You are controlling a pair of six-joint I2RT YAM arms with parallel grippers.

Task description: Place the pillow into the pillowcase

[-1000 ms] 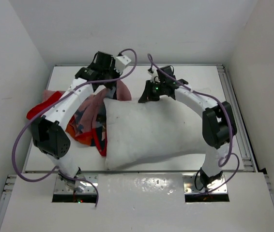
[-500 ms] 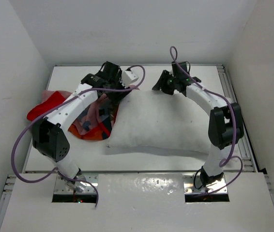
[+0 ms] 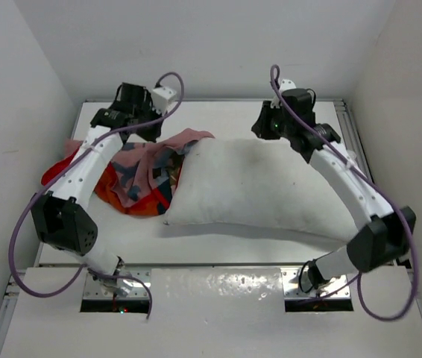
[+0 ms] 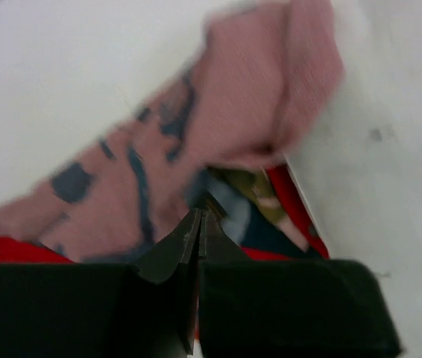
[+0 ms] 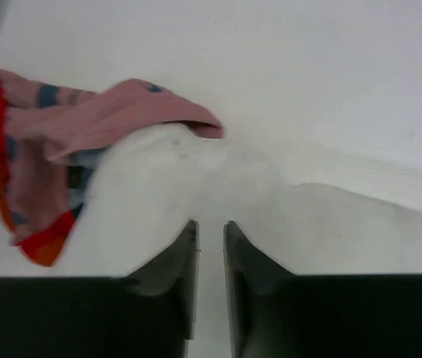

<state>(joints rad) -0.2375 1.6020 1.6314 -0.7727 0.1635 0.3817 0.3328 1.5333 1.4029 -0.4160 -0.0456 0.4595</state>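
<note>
Two arms reach over far half of table (image 3: 218, 112). Left gripper (image 4: 198, 216): jaws pressed together, no cloth caught between, hanging over pink reverse of pillowcase (image 3: 140, 175). Right gripper (image 5: 209, 225): fingers a narrow slit apart, gripping nothing, above far edge of pillow (image 3: 248, 186). Pillow lies flat from table middle toward right edge. Pillowcase crumpled near left edge, pink flap draped over pillow's far-left corner; rest of pillow outside case.
</note>
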